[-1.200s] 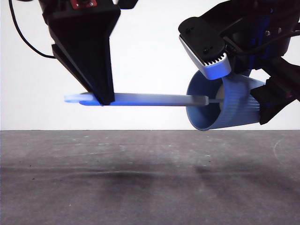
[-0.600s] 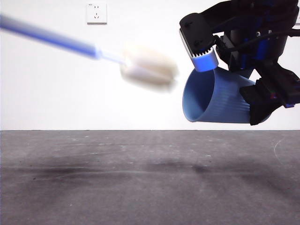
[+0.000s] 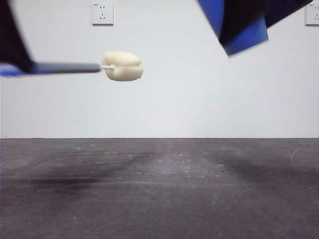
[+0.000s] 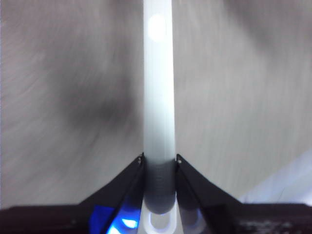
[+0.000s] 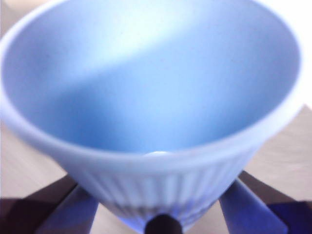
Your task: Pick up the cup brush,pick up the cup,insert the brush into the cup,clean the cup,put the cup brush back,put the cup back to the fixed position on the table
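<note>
The cup brush (image 3: 122,65) hangs level high above the table (image 3: 159,189), its cream sponge head free in the air and its grey handle running off to the left. My left gripper (image 4: 159,161) is shut on that handle (image 4: 158,97) and shows as a dark shape (image 3: 15,45) at the front view's left edge. The blue ribbed cup (image 5: 146,97) fills the right wrist view, with my right gripper (image 5: 161,217) shut on its lower part. In the front view, cup and right gripper are only a blurred blue and black shape (image 3: 244,30) at the top right.
The wall behind is pale and carries one socket (image 3: 102,13) at the upper left and another (image 3: 312,15) at the upper right edge. Faint arm shadows lie across the dark scuffed table.
The brush has come out of the cup and moved left, now held level. The right arm has lifted the cup up and almost out of the front view.
</note>
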Controlling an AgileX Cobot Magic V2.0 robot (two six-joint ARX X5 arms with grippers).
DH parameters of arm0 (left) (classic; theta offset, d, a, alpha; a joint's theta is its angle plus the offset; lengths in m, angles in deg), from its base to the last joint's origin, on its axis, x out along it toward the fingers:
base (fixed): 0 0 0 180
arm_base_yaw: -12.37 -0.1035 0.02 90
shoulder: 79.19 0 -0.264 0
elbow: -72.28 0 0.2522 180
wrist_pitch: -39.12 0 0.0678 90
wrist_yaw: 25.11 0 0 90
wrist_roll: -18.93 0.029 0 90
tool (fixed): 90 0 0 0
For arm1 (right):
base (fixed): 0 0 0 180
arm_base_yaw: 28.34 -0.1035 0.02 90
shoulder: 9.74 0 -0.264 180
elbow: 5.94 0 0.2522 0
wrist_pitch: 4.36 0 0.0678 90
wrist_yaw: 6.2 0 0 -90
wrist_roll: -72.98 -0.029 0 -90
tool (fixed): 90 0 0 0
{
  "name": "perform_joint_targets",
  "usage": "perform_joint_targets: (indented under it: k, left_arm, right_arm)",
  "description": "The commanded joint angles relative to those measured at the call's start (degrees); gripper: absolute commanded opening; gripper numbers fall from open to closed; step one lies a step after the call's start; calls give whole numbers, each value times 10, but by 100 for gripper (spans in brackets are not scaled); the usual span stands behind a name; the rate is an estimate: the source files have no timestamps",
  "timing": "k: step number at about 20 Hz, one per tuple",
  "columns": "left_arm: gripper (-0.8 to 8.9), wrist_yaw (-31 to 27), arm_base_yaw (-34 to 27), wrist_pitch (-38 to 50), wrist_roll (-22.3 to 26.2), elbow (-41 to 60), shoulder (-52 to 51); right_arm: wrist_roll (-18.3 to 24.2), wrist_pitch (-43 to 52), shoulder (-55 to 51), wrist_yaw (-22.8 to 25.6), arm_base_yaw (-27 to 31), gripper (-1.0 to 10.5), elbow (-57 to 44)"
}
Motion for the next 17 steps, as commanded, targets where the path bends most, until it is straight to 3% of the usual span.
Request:
perform_joint_targets:
  k: [1,4,8,13,17]
  left_arm:
    - [-8,-12,-8,88,-75,7,54]
    - [-8,-6,-10,190,-125,7,160]
    - [-8,-12,-9,241,-173,7,260]
    - [-8,-69,-9,248,-181,7,295]
    - [-8,-69,-8,254,-187,7,349]
  right_arm:
    - [-96,15,-23,-30,0,-17,2]
    - [-137,18,-44,-58,0,-17,2]
    - [-144,17,-52,-58,0,-17,2]
    - [-146,30,-54,-60,0,-17,2]
    - [-155,50,-54,-73,0,-17,2]
